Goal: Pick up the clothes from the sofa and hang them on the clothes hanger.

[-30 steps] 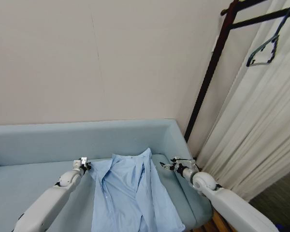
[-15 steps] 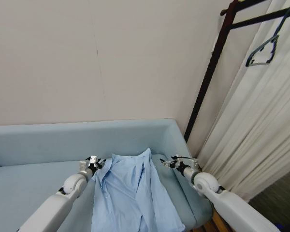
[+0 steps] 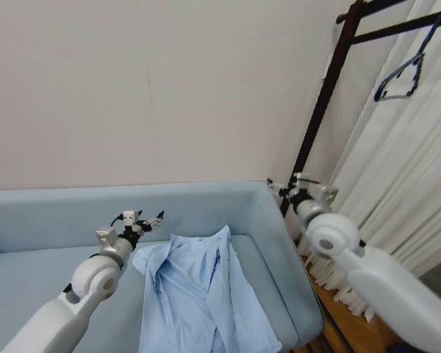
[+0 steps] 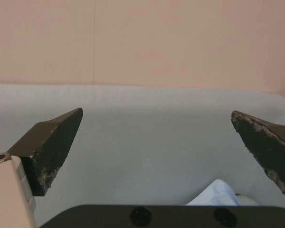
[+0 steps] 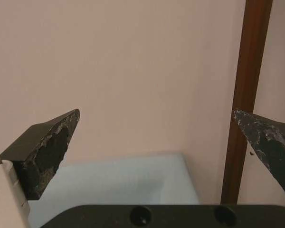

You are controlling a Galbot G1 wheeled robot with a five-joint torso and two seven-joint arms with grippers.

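A light blue shirt (image 3: 203, 291) lies spread open on the pale blue sofa (image 3: 51, 213), collar toward the backrest. My left gripper (image 3: 141, 220) hovers open just above and left of the collar, holding nothing. In the left wrist view the left gripper (image 4: 156, 116) faces the backrest, with a corner of the shirt (image 4: 219, 194) below it. My right gripper (image 3: 298, 183) is raised over the sofa's right end, open and empty, close to the dark rack pole (image 3: 317, 116). The right wrist view has the right gripper (image 5: 156, 116) spread wide before the wall and the pole (image 5: 246, 95). A dark hanger (image 3: 403, 73) hangs from the rack's crossbar.
A plain wall stands behind the sofa. White curtains (image 3: 404, 191) hang to the right of the rack. Wooden floor (image 3: 345, 331) lies beyond the sofa's right armrest (image 3: 279, 250). The seat left of the shirt is bare.
Both arms have risen from the seat. The left gripper lifted off beside the collar; the right climbed from the shirt's right side to the pole. The shirt has not moved.
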